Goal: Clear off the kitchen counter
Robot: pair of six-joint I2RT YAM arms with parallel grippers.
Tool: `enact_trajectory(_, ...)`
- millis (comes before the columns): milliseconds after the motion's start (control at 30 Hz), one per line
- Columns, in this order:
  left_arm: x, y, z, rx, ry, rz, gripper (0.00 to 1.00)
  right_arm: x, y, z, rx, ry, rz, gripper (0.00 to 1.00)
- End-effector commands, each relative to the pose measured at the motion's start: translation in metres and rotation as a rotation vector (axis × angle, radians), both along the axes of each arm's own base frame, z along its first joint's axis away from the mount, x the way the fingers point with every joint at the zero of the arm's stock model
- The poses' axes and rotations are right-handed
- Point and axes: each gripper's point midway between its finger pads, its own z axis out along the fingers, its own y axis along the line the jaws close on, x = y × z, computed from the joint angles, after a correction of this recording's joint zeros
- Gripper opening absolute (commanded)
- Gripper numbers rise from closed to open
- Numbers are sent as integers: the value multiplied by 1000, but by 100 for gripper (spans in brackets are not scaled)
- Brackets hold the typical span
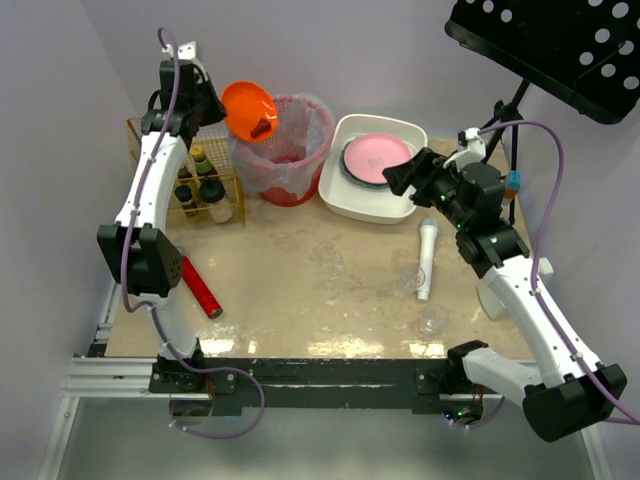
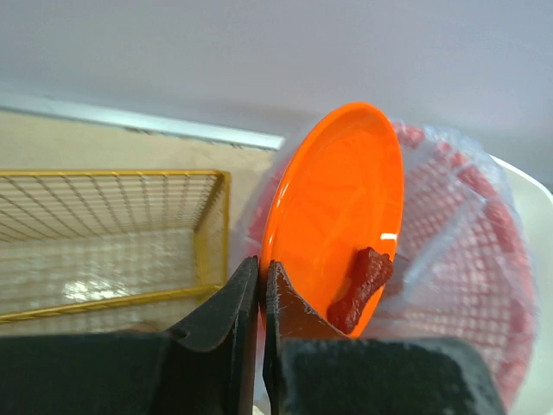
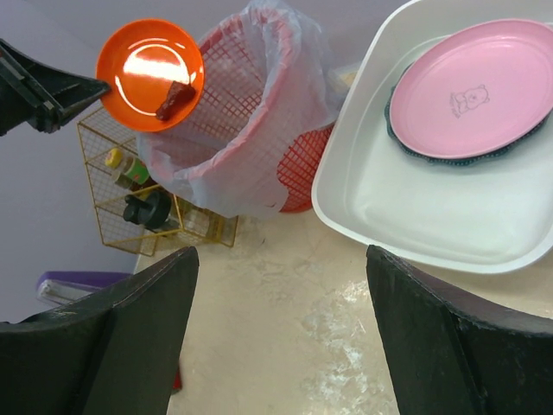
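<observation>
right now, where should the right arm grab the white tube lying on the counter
Take the white tube around its middle, from straight above, the open right gripper closing across its narrow width. It lies flat on the kitchen counter, so only its long sides offer a hold. A clear cup stands close on its left.

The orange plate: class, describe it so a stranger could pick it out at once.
Find the red mesh bin at the back of the kitchen counter. Tilted over its left rim, pinched by the left hand, is the orange plate. Unlike the pink plate lying in the white tub, it carries a dark red scrap.
</observation>
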Motion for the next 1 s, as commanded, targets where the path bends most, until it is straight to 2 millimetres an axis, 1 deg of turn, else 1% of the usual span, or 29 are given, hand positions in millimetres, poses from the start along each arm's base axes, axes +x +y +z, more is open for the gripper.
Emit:
enact_trajectory(0, -9, 14, 79, 184, -249, 107, 0, -8, 5, 8, 36, -18, 37, 83)
enact_trajectory(67, -11, 8, 83, 233, -281, 125, 0, -8, 7, 6, 37, -12, 44, 83)
enact_trajectory(233, -18, -21, 98, 350, -363, 132, 0, -8, 7, 2, 34, -3, 44, 83)
enact_trajectory(300, -20, -27, 97, 407, -366, 146, 0, -8, 6, 3, 34, -7, 43, 83)
enact_trajectory(400, -24, -27, 97, 504, -372, 194, 0, -9, 6, 1, 34, -3, 44, 83)
enact_trajectory(600, -33, -11, 101, 609, -369, 298, 0, -8, 9, -2, 34, 3, 56, 83)
enact_trajectory(667, -36, -9, 104, 601, -373, 306, 0, -8, 10, -2, 36, 4, 60, 83)
enact_trajectory(767, -40, -20, 116, 519, -393, 263, 0, -9, 10, -1, 39, 4, 63, 83)
enact_trajectory(833, -43, -32, 124, 449, -405, 204, 0, -9, 10, 1, 44, 1, 61, 83)
enact_trajectory(900, -45, -52, 127, 342, -406, 123, 0, -10, 9, 7, 49, -8, 56, 83)
enact_trajectory(967, -48, -71, 129, 243, -408, 46, 0, -12, 6, 18, 57, -30, 44, 83)
